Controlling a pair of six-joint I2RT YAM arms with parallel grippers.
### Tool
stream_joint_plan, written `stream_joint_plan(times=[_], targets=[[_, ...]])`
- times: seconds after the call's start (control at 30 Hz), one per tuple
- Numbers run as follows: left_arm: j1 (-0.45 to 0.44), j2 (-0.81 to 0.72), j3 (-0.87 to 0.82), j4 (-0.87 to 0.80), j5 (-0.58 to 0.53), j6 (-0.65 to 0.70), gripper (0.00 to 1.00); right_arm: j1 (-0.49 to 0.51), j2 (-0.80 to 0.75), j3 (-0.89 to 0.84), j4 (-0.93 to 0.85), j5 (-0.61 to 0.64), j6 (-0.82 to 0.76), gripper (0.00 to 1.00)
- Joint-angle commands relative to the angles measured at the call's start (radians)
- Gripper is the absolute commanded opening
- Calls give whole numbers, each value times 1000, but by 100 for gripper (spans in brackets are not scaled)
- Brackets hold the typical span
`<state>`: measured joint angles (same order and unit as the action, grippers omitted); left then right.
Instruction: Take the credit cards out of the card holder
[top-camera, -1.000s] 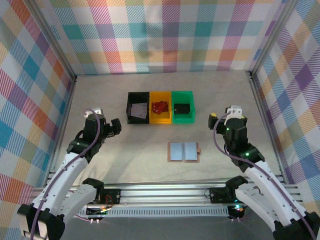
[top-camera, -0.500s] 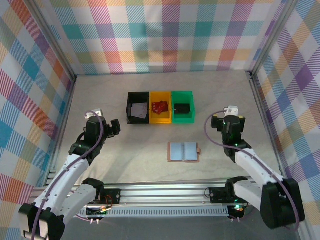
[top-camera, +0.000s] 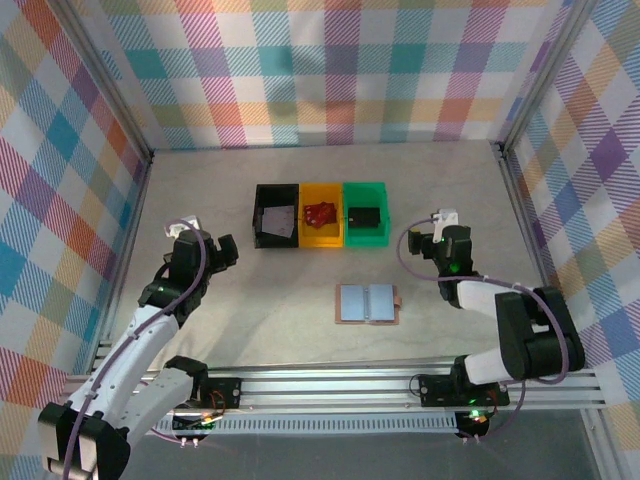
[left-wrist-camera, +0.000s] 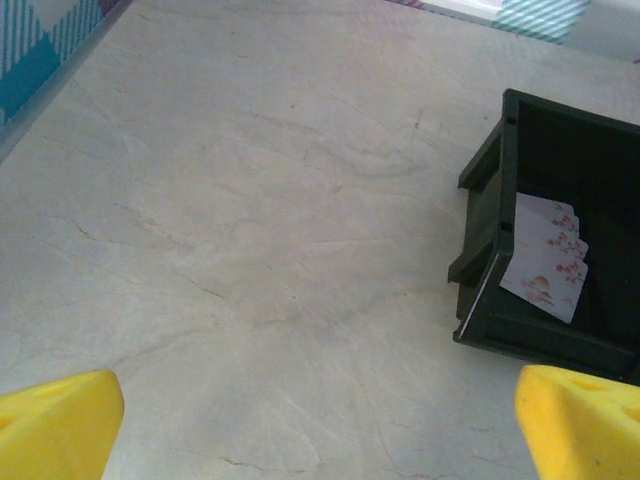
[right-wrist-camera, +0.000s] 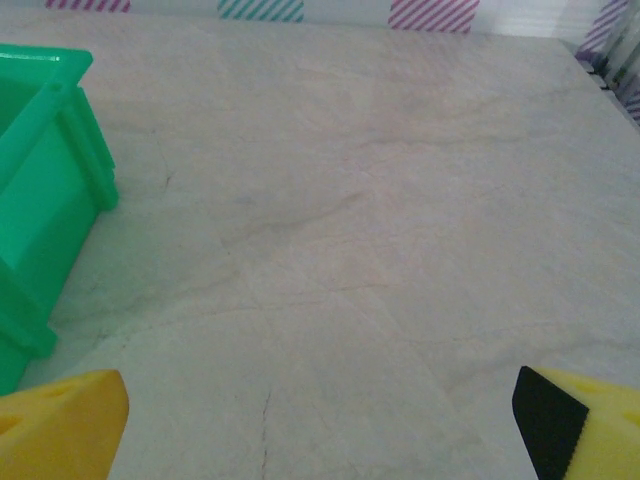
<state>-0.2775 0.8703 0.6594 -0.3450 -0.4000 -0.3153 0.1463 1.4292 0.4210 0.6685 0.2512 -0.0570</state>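
The card holder (top-camera: 367, 303) lay spread open and flat on the counter (top-camera: 270, 305), on the near side of the yellow bin (top-camera: 322, 188) and the green bin (top-camera: 366, 187), between the two arms and closer to the right one. Both halves showed pale grey-blue faces with a tan edge along the right side. From above, the credit cards (top-camera: 352, 302) could not be told apart from the holder's inner panels. The left hand (top-camera: 230, 251) hung over bare counter to the left of the black bin (top-camera: 260, 232), its jaws spread wide and holding nothing. In its wrist view the yellow fingertips (left-wrist-camera: 55, 425) sat at opposite bottom corners with plain counter between them. The black bin lay ahead and to the right, with several pale cards printed with red blossoms (left-wrist-camera: 545, 258) inside it. The right hand (top-camera: 416, 241) was just right of the green bin, likewise wide open and empty, and well apart from the card holder. The yellow bin held a red thing (top-camera: 321, 213) and the green bin a dark one (top-camera: 362, 214).
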Motion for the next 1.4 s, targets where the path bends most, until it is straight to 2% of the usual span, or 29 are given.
stream_joint_plan(times=[0.0, 0.03, 0.1, 0.13, 0.17, 0.4, 0.53, 0.67, 0.77, 0.9, 1.03, 1.37], targets=[[-3, 23, 40, -29, -44, -26, 100, -35, 43, -34, 160, -27, 34, 99], [-3, 29, 39, -26, -28, -14, 100, -62, 47, -43, 177, -73, 49, 99], [-3, 39, 26, 5, 22, 15, 100, -72, 120, -65, 300, -39, 65, 99], [-3, 43, 17, 23, 49, 37, 100, -72, 104, -40, 198, -48, 74, 99], [-3, 43, 11, 35, 60, 50, 100, -78, 101, -38, 217, -58, 74, 99], [-3, 26, -91, 141, 1, 75, 100, -97, 104, -27, 191, -62, 97, 99], [-2, 35, -134, 210, 18, 122, 100, -98, 103, -27, 188, -61, 97, 99], [21, 99, -140, 283, 12, 193, 100, -98, 102, -27, 189, -63, 97, 99], [57, 141, -169, 382, 51, 241, 100, -98, 103, -27, 187, -63, 97, 99], [98, 222, -200, 538, 77, 242, 100, -98, 103, -27, 187, -63, 97, 99], [98, 332, -219, 671, 80, 239, 100, -97, 102, -27, 187, -64, 97, 99], [107, 478, -264, 972, 86, 241, 100, -99, 103, -26, 186, -67, 98, 99]])
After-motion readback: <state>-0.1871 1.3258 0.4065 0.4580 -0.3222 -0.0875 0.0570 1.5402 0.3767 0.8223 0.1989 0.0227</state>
